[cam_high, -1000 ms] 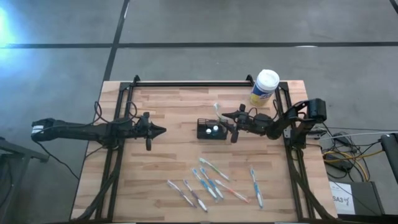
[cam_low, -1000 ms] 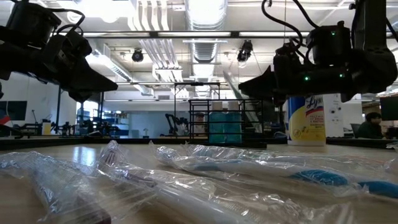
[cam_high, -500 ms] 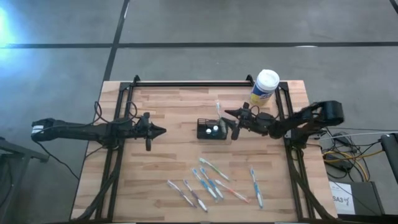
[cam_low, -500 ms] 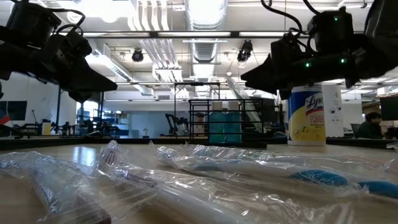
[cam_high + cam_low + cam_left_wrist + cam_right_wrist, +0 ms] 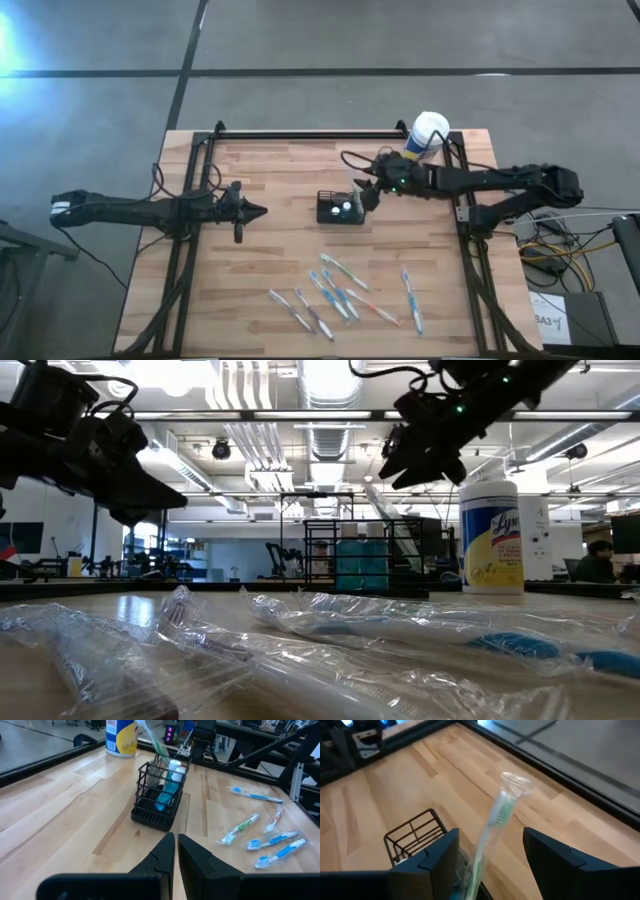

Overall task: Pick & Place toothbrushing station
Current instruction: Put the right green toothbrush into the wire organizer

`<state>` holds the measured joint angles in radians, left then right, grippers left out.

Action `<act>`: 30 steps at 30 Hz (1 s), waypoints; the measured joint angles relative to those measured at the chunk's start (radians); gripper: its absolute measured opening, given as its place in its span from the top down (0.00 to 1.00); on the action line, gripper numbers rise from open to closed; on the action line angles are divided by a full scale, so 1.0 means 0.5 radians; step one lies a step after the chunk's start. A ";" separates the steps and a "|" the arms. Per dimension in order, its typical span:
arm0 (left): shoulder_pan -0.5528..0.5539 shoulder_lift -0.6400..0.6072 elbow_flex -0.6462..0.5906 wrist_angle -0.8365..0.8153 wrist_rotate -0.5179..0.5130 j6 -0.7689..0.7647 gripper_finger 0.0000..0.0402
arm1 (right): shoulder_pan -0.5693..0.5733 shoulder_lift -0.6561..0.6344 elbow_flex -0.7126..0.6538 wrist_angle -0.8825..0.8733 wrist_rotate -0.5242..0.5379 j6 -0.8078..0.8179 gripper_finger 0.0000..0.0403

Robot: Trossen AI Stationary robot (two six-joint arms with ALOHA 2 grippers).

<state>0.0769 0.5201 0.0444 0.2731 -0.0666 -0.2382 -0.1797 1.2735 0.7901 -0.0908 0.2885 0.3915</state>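
Nearest you, seven wrapped toothbrushes [image 5: 345, 295] lie loose on the table [image 5: 270, 250]. Mid-table, your left gripper [image 5: 259, 211] hangs shut and empty, left of the black caddy [image 5: 340, 208]. Your right gripper [image 5: 367, 192] hovers above the caddy, jaws wide, straddling an upright green toothbrush [image 5: 492, 827] without gripping. Farthest, one wipes canister [image 5: 491, 536] reads "Ly".

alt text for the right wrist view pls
The right gripper, fingers open, sits just above a wrapped green toothbrush that stands tilted in the black wire caddy. Wooden table lies beyond.
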 joint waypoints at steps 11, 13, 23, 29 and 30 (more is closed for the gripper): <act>0.000 0.001 0.000 -0.043 0.009 -0.001 0.94 | -0.099 0.442 0.193 -0.076 -0.202 0.016 0.38; 0.000 0.001 0.000 -0.043 0.009 -0.002 0.94 | -0.107 0.490 0.208 -0.052 -0.199 -0.008 0.39; 0.000 0.001 0.000 -0.046 0.011 0.001 0.94 | -0.093 0.458 0.199 0.082 -0.157 -0.109 0.61; -0.001 0.001 0.000 -0.047 0.012 -0.001 0.94 | -0.085 0.428 0.144 0.091 -0.158 -0.158 0.86; -0.001 0.001 0.000 -0.047 0.012 -0.001 0.94 | -0.083 0.428 0.139 0.094 -0.158 -0.162 0.90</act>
<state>0.0765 0.5205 0.0444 0.2497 -0.0605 -0.2386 -0.2211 1.4876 0.8596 -0.0437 0.2096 0.3107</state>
